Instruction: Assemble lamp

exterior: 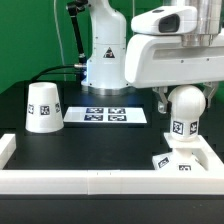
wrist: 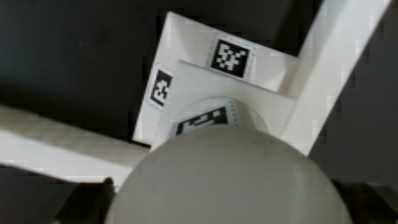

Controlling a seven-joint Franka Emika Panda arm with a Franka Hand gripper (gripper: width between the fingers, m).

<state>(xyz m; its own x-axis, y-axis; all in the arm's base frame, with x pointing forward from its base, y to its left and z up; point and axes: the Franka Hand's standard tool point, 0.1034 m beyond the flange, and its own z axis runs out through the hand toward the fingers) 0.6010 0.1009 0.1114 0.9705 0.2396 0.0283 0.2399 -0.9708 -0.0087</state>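
Lamp, bulb-fitting step: claw clamped on bulb.
Directly beneath claw sat base; next move probably called for twisting bulb home. Far aside stood shade, unfitted.

On the black desk, the matte white tapered shade stands at the exterior view's left, with the flat white marker board beside it, mid-desk. At the right, nearer the front, the white ball-shaped bulb sits on the small flat square base.
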